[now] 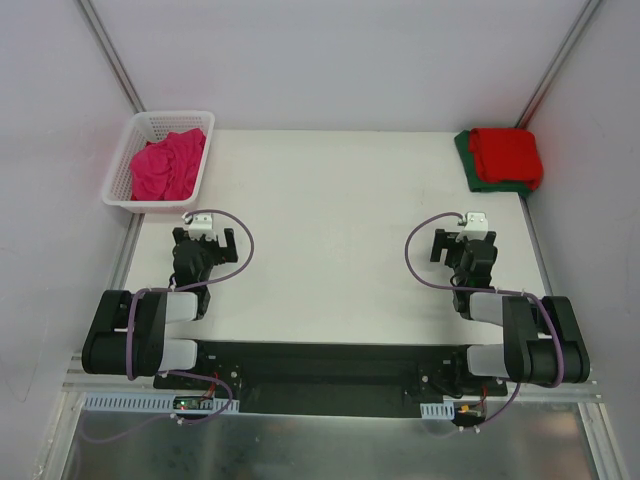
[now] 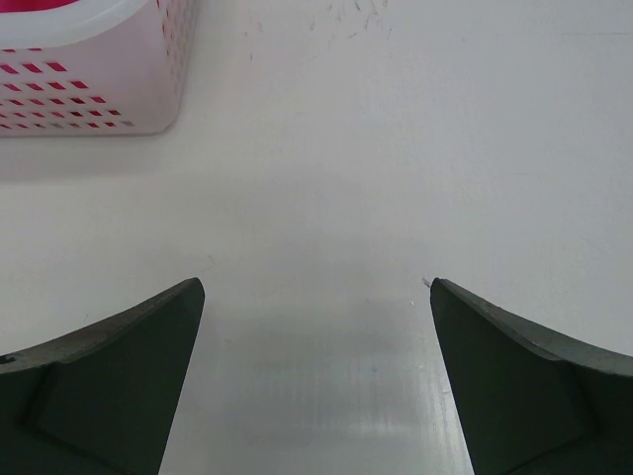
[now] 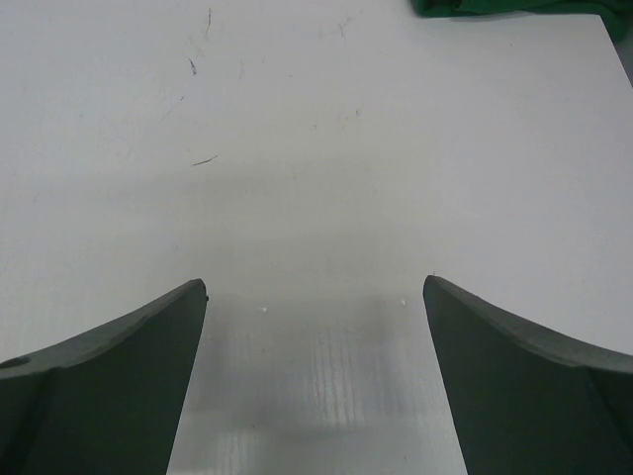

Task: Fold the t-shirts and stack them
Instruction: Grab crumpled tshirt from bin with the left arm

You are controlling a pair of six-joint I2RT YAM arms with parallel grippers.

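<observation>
- Nearest the arm bases, the left fingers [image 2: 109, 381] stand spread wide, with nothing between them, low over the bare white worktop [image 1: 330, 220] on its near left side.
- Level with them on the near right side, the right fingers [image 3: 534, 381] are spread just as wide and also hold nothing; only the worktop shows in the gap.
- The two arms are well apart, with the open middle of the worktop between them.
- Farther back on the left, a white lattice basket [image 1: 205, 150] sits at the far left corner of the worktop, ahead and left of the left fingers.
- Crumpled pink shirts [image 1: 165, 165] lie loose inside the basket; how many I cannot tell.
- At the far right corner, a folded red shirt [image 1: 505, 155] lies on top of a folded green shirt [image 1: 465, 155], whose edge shows along the left and near sides.
- This stack is ahead and right of the right fingers, apart from them.
</observation>
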